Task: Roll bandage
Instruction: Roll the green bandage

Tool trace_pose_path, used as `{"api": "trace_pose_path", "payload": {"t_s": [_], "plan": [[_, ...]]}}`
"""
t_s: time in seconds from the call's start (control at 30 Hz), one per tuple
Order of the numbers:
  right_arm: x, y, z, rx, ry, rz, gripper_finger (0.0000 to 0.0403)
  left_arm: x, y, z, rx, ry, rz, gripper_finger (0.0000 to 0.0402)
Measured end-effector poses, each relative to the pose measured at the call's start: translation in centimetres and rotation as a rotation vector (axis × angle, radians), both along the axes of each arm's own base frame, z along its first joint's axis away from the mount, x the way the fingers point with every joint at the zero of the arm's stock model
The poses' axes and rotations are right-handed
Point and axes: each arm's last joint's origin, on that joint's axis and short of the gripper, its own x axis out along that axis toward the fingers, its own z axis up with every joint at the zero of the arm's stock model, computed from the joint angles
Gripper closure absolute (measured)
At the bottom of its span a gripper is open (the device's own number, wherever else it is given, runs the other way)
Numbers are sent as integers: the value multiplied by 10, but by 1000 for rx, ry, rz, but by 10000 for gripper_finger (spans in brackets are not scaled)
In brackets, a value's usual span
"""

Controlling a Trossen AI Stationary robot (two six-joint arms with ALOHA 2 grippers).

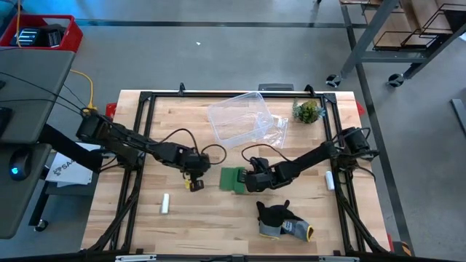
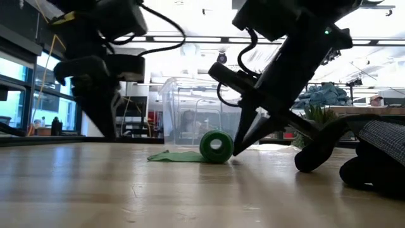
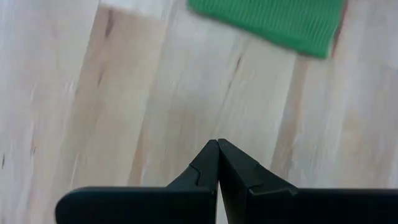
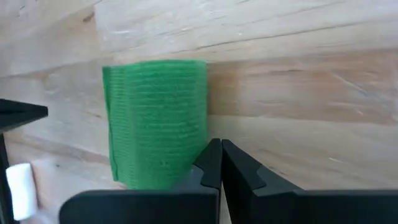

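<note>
The bandage (image 1: pixel 233 179), a bright green knitted band, lies mid-bench on the pale wooden bench (image 1: pixel 218 218), mostly wound into a compact roll with a short flat tail left on the wood. The right claw (image 1: pixel 250 182), fingers pressed together and holding nothing, rests its tips against the roll. The left claw (image 1: pixel 194 180), likewise closed and empty, sits just beside the tail. Nearby: a clear plastic tub (image 1: pixel 239 116), a dark grey glove (image 1: pixel 280 220), a small white cylinder (image 1: pixel 165 204), a green plant (image 1: pixel 307 111).
</note>
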Motion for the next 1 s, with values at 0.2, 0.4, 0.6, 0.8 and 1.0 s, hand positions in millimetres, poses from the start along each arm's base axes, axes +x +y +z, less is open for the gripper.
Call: {"api": "trace_pose_path", "payload": {"t_s": [0.2, 0.4, 0.6, 0.8, 1.0], "plan": [[3, -1, 1, 39, -8, 36, 403, -16, 0, -2, -8, -4, 26, 401], [25, 3, 24, 49, -190, 68, 403, -20, -1, 8, 12, -47, -7, 401], [46, -8, 51, -43, -247, 70, 403, -27, -1, 28, 27, -130, -73, 401], [51, -14, 67, -107, -173, 121, 403, -38, 1, 47, 47, -220, -100, 401], [49, -11, 77, -115, -79, 188, 403, -34, -1, 39, 14, -273, -112, 401]]}}
